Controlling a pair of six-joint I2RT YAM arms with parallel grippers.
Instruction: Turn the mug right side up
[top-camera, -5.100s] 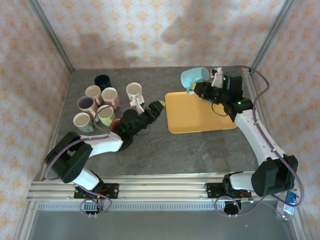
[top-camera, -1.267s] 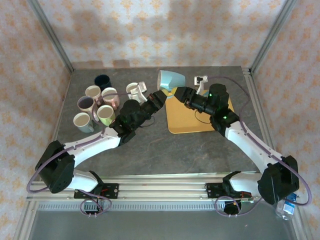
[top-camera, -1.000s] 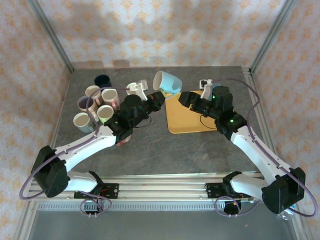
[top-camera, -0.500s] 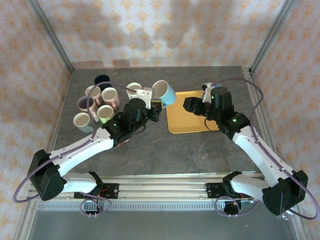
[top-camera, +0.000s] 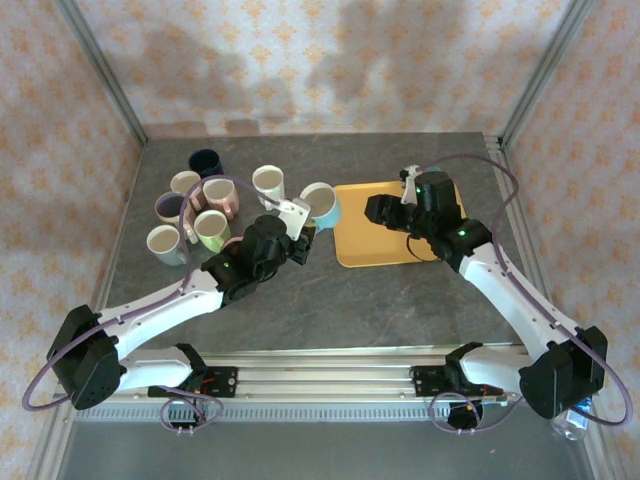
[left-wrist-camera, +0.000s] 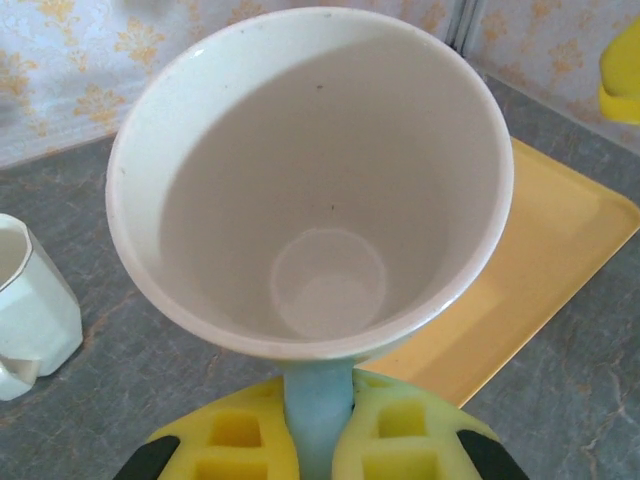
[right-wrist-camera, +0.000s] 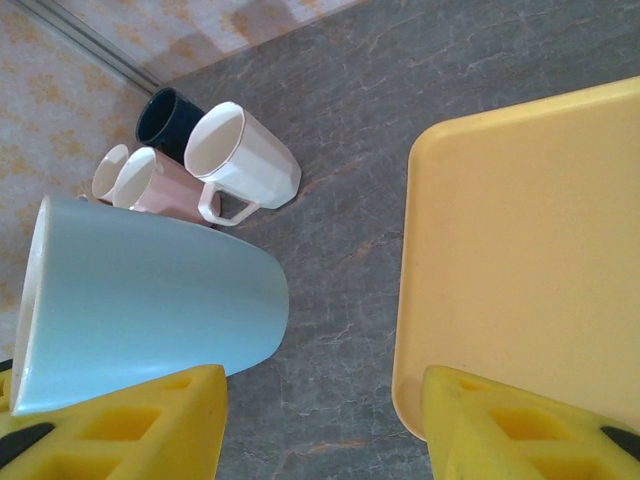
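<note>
the left gripper (left-wrist-camera: 318, 445) has its jaws pressed onto the handle (left-wrist-camera: 318, 400) of the light blue mug (top-camera: 320, 205), with the handle pinched between the two yellow pads and the mug body standing just beyond the fingertips. the mouth of the mug faces up toward the wrist, and its pale interior and round base are in full sight, so the inversion step reads as essentially complete. the step in hand is judged to be the set-down. the frames do not settle whether the mug base is touching the table (top-camera: 330, 300) or hanging just above it. the right gripper (right-wrist-camera: 320, 410) has its jaws spread and holds nothing: the mug lies off the outer side of one finger, and the yellow tray (top-camera: 400, 250) lies under and beyond the other finger. a white faceted mug (right-wrist-camera: 245, 160) and the other mugs (top-camera: 200, 210) stand well beyond the held mug, on the side away from the tray. the next move calls for lowering until the base sits flat, then spreading the left jaws and backing straight off the handle without tipping the mug. the right jaws need only stay clear.
</note>
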